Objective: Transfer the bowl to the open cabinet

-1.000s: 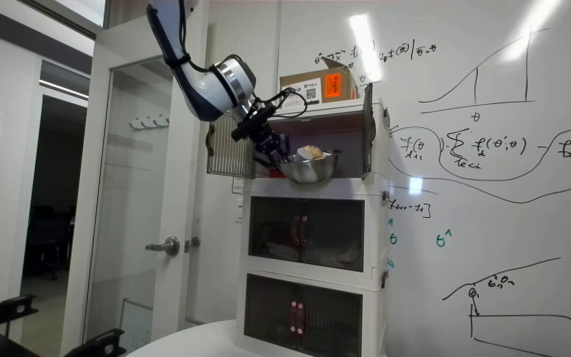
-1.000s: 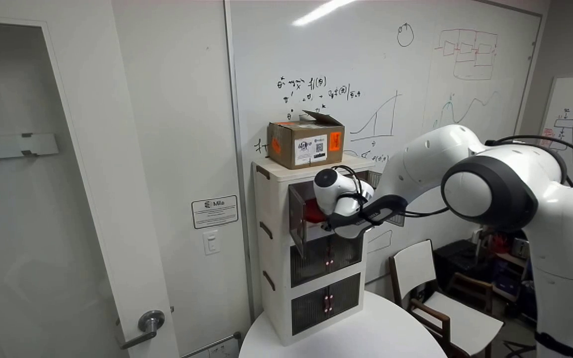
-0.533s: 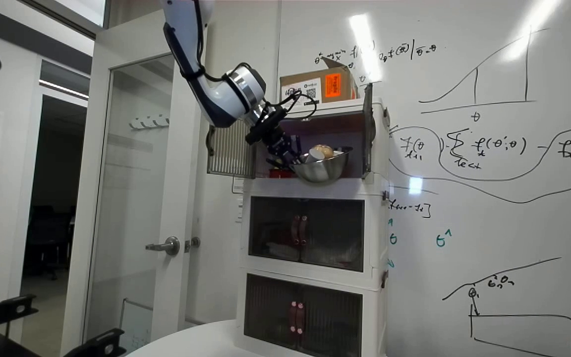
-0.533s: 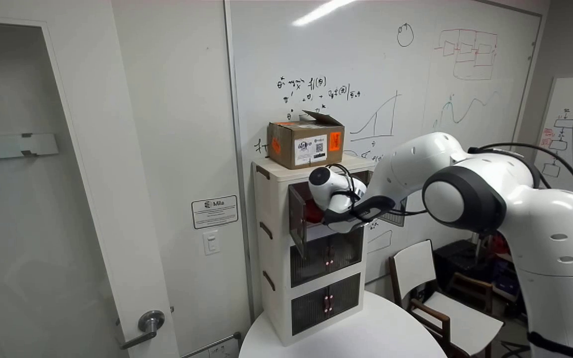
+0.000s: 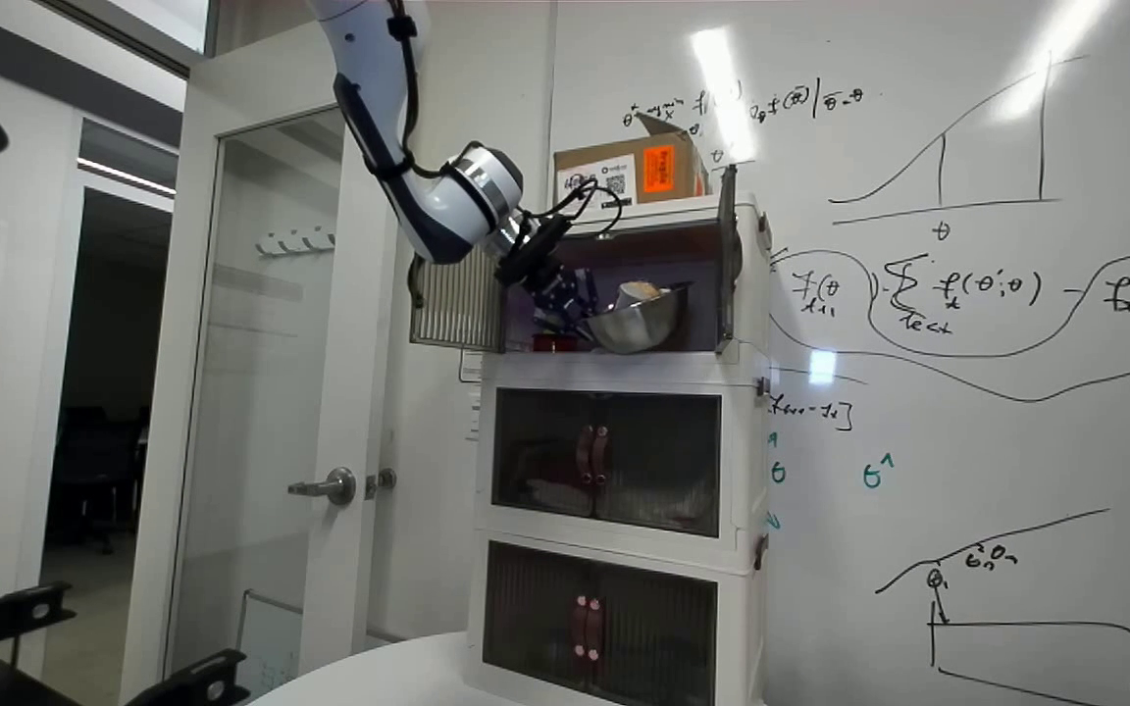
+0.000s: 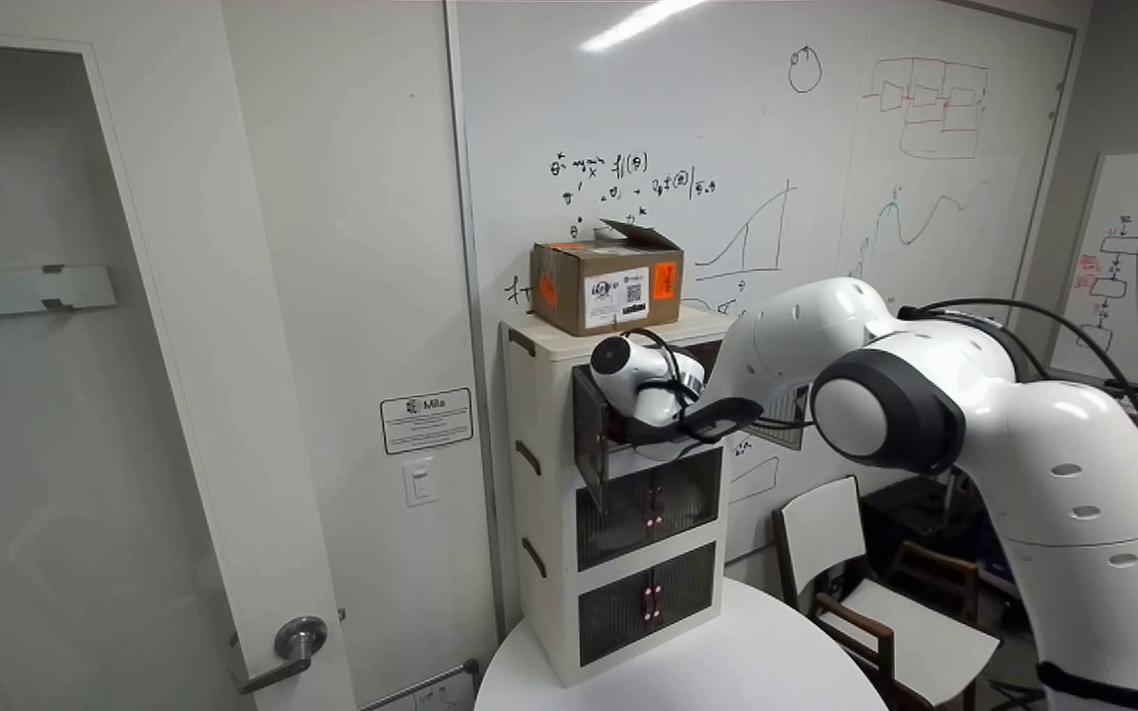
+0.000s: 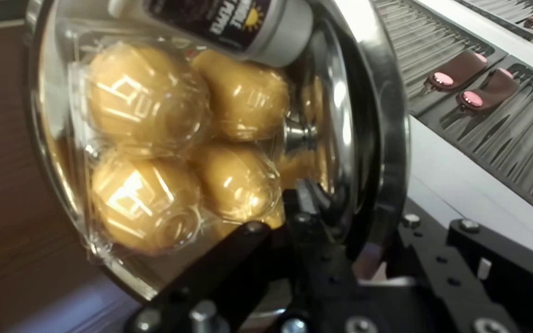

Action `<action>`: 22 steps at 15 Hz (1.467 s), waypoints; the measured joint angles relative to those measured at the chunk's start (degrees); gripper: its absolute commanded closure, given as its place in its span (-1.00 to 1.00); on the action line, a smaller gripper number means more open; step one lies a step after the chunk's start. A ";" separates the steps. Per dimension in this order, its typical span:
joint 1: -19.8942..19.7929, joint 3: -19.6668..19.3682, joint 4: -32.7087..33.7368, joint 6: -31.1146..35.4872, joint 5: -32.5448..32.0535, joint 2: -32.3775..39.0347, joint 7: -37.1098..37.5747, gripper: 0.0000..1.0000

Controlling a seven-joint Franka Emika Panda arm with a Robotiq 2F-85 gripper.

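Observation:
The silvery bowl (image 5: 636, 326) is at the mouth of the open cabinet (image 5: 614, 257), the topmost compartment, its base near floor height. It is tilted, its right rim higher in this exterior view. In the wrist view the bowl's wall (image 7: 393, 138) stands between my fingers, one inside the bowl and one outside. My gripper (image 5: 589, 316), also in the wrist view (image 7: 354, 199), is shut on this wall. The bowl holds yellow-orange round pieces in clear plastic (image 7: 141, 101), a white-capped bottle (image 7: 289, 34) and a metal lid-like piece with a knob (image 7: 296, 134).
A ribbed glass door (image 5: 457, 299) stands open at the left and a dark glass door (image 5: 728, 260) at the right in this exterior view. A red thing (image 5: 553, 342) is inside the compartment below my gripper. A cardboard box (image 6: 609, 286) sits on top.
My arm has reached further toward the cabinet. The bowl has moved with the gripper, right and deeper into the compartment, and its tilt has changed a little.

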 measured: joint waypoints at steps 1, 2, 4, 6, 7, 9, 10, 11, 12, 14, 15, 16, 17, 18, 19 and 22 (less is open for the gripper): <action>0.00 0.09 0.46 -0.31 -0.22 0.34 -0.90 0.88; -0.01 0.14 0.85 -0.52 -0.44 0.64 -1.65 0.88; -0.06 0.22 1.42 -0.56 -1.03 1.17 -2.56 0.88; -0.11 0.25 2.15 -0.46 -1.92 1.90 -2.90 0.88; -0.13 0.25 2.66 -0.33 -2.58 2.41 -3.00 0.88; -0.28 0.26 3.85 0.20 -3.84 3.67 -3.02 0.88; -0.44 0.26 4.53 0.73 -4.31 4.42 -3.02 0.88; -0.65 0.26 5.37 1.44 -4.60 5.28 -3.02 0.88; -0.93 0.26 6.36 2.27 -4.63 6.31 -3.02 0.88; -1.82 0.53 9.54 4.05 -3.92 8.91 -3.12 0.88; -2.44 0.86 11.38 4.65 -2.85 10.33 -3.40 0.88; -3.05 1.13 13.50 5.04 -1.41 11.61 -3.95 0.88; -3.62 1.39 15.77 5.14 0.33 12.82 -4.77 0.88; -4.10 1.56 17.79 5.14 2.06 13.93 -5.61 0.88; -4.46 1.62 19.66 5.14 3.67 14.99 -6.32 0.88; -5.30 1.62 24.00 5.05 8.24 17.64 -7.71 -0.15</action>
